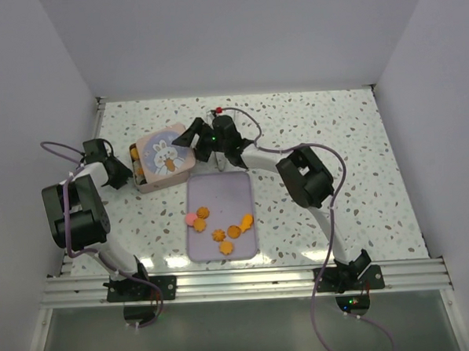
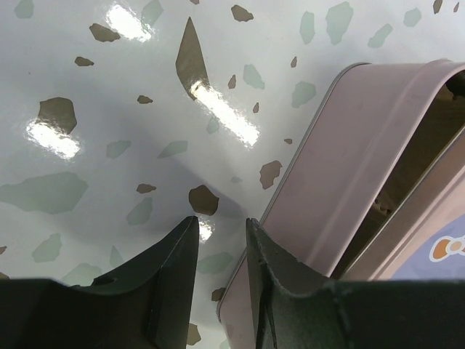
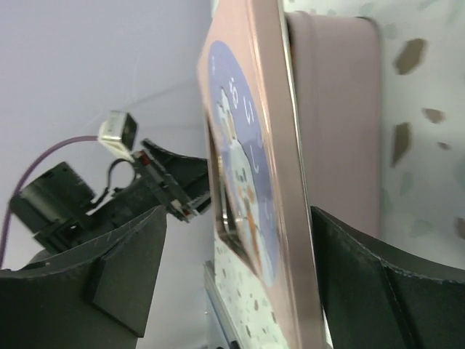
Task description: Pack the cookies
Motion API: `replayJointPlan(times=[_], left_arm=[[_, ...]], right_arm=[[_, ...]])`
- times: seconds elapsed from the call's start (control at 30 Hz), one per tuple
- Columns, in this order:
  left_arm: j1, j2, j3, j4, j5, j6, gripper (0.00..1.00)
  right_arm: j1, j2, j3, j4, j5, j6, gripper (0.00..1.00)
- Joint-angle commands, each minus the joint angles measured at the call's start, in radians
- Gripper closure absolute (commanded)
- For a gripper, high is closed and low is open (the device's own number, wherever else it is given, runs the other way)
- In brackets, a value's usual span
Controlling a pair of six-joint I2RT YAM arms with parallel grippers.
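Observation:
Several cookies, orange (image 1: pixel 219 235) and one pink (image 1: pixel 190 219), lie on a lavender tray (image 1: pixel 219 188). More orange ones (image 1: pixel 136 160) show inside the pink tin (image 1: pixel 144 184). Its bunny lid (image 1: pixel 166 154) sits askew on top. My right gripper (image 1: pixel 198 143) is open, its jaws either side of the lid's right edge (image 3: pixel 247 145), with a gap on one side (image 3: pixel 240 217). The tin's wall (image 3: pixel 341 109) is behind it. My left gripper (image 1: pixel 118 172) sits at the tin's left side, jaws a narrow gap apart and empty (image 2: pixel 221 222), beside the tin's wall (image 2: pixel 341 160).
White walls close in the speckled table (image 1: pixel 335 139) on three sides. An aluminium rail (image 1: pixel 248 281) runs along the near edge by the arm bases. The tray lies lengthwise in front of the tin, between the two arms.

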Motion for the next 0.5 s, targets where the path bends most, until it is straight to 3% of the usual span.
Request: replayJointPlan(times=[0.0, 0.47], left_arm=[[-0.018, -0.006, -0.010, 0.003, 0.027, -0.009, 0.63], [-0.023, 0.004, -0.014, 0.011, 0.030, -0.014, 0.65]], right_arm=[[-0.028, -0.028, 0.000, -0.180, 0.018, -0.097, 0.19], [-0.023, -0.026, 0.014, -0.201, 0.012, -0.105, 0.25]])
